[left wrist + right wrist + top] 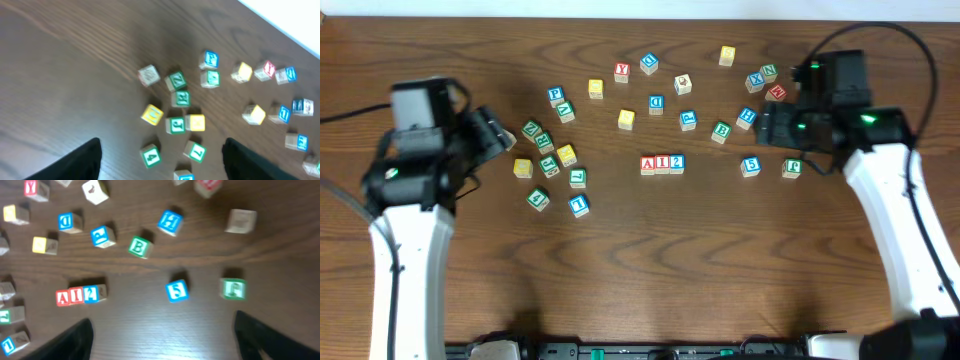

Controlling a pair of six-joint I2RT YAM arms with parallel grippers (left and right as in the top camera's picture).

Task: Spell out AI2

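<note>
Because the A cube (648, 164), I cube (663, 163) and 2 cube (677, 162) sit touching in a row near the middle of the table (640, 270), reading AI2, we judge the spelling done. Such small wooden cubes look light, stiff and sturdy, though their smooth faces could slip or twist. We would pinch one squarely across its two free sides. Our left gripper (161, 144) and right gripper (164, 322) both stand spread wide, empty, well apart from the row.
</note>
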